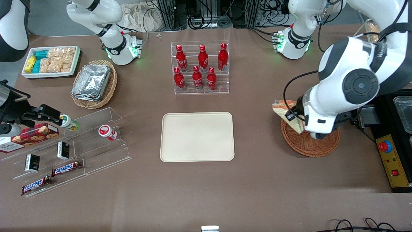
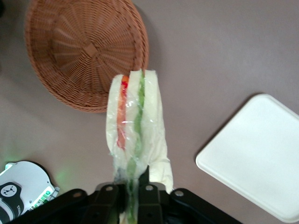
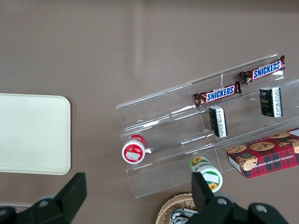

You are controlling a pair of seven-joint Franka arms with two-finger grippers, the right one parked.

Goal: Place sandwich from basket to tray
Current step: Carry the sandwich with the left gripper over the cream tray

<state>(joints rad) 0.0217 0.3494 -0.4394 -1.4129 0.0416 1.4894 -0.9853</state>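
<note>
One plastic-wrapped triangular white-bread sandwich [image 2: 135,126] with orange and green layers, pinched in closed gripper [image 2: 136,189] jaws, above round reddish-brown wicker basket [image 2: 79,51], cream rectangular tray [image 1: 197,136] well apart.

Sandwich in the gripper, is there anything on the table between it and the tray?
Nothing visible: the gripper holds the sandwich above the basket's edge, with only bare table before the tray.
</note>
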